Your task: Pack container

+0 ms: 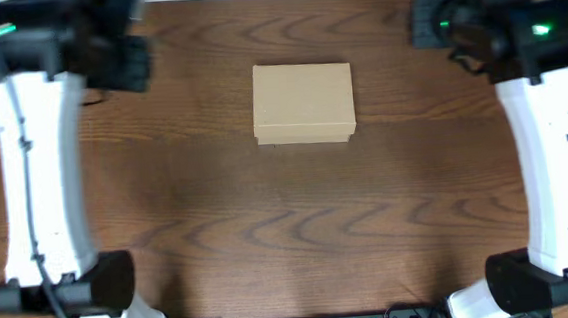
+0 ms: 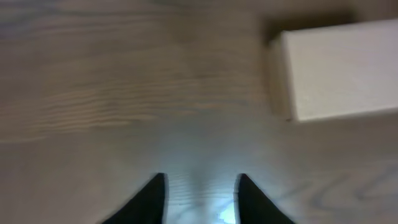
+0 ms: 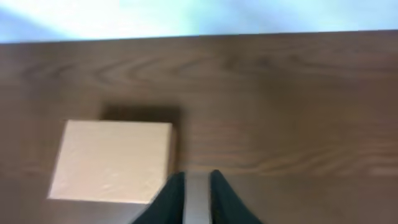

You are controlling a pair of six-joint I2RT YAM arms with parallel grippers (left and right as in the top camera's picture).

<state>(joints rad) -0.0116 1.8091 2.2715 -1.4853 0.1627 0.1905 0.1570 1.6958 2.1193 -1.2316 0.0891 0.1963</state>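
A: Left tool (image 2: 200, 202) first?
B: Released. Dark fingers (image 2: 149, 202) partly open, bare bench (image 2: 93, 93) showing through the gap. Gripping nothing, touching nothing.
A: Outward from there?
B: Box (image 2: 339, 68) up and to the right in the left wrist view, clear of the fingertips, sitting flat on the wood. Picture blurred, edges soft.
A: Right tool (image 3: 196, 202)?
B: All but clenched. Just a thin pale slit between the two fingers, nothing seen held in it.
A: Near the box?
B: Box to the left of the tips in the right wrist view, its near corner right against the left finger in the picture. From overhead, though, well apart: tool out by the far right corner, box nowhere close.
A: Contents of the box?
B: Cannot tell. Closed on top, plain brown cardboard, inside hidden in all three views.
A: Place on the bench?
B: Overhead: centred left to right, toward the far edge, squared to the grain. Between the two white arms (image 1: 35, 186), one tool off to each side, neither touching it.
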